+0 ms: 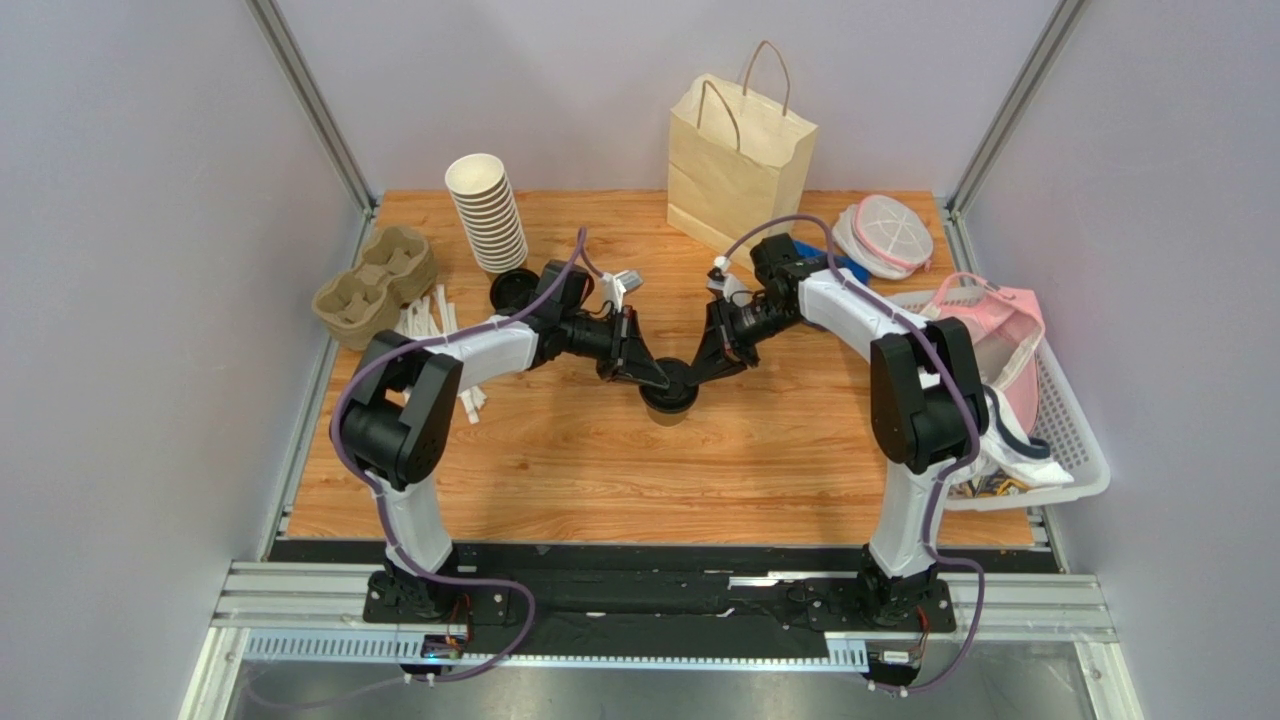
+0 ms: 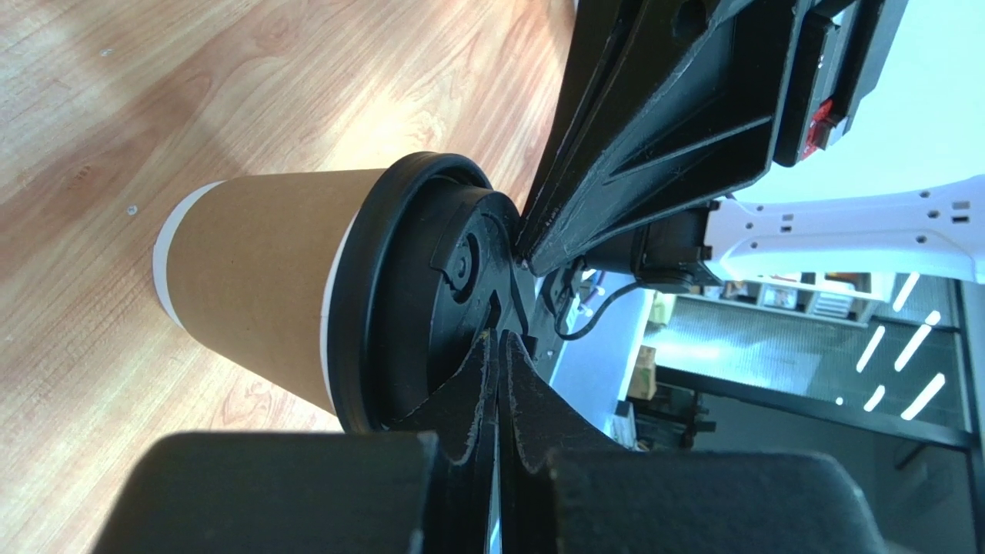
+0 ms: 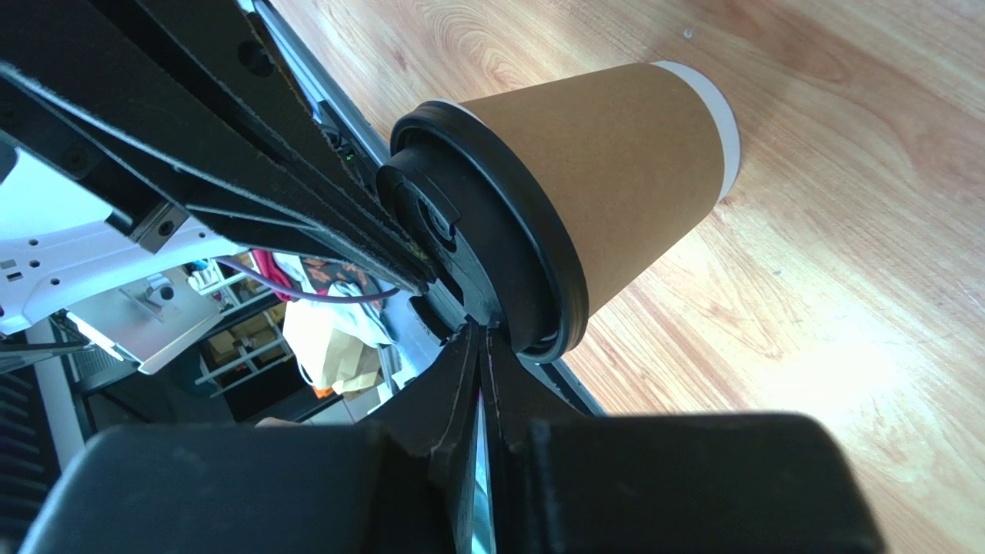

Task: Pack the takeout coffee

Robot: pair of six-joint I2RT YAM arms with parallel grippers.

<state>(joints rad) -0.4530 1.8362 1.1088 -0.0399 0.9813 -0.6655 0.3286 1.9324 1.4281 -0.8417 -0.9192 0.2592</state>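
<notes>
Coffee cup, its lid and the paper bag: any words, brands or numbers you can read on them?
No readable text on any of them.
Cup: plain brown, no print.
Lid: raised moulding only, no legible letters.
Bag: plain on the side shown.

The wooden desk (image 1: 601, 465) carries the takeout coffee (image 2: 260, 283), which stands upright near its middle. At the far edge are a paper bag (image 1: 741, 147) and a leaning stack of paper cups (image 1: 486, 210), with a cardboard cup tray (image 1: 373, 279), black lids (image 1: 511, 285) and white sticks (image 1: 433, 318) on the left side. On the right side sit a round clear container (image 1: 887, 237) and a white basket (image 1: 1070, 420).
</notes>
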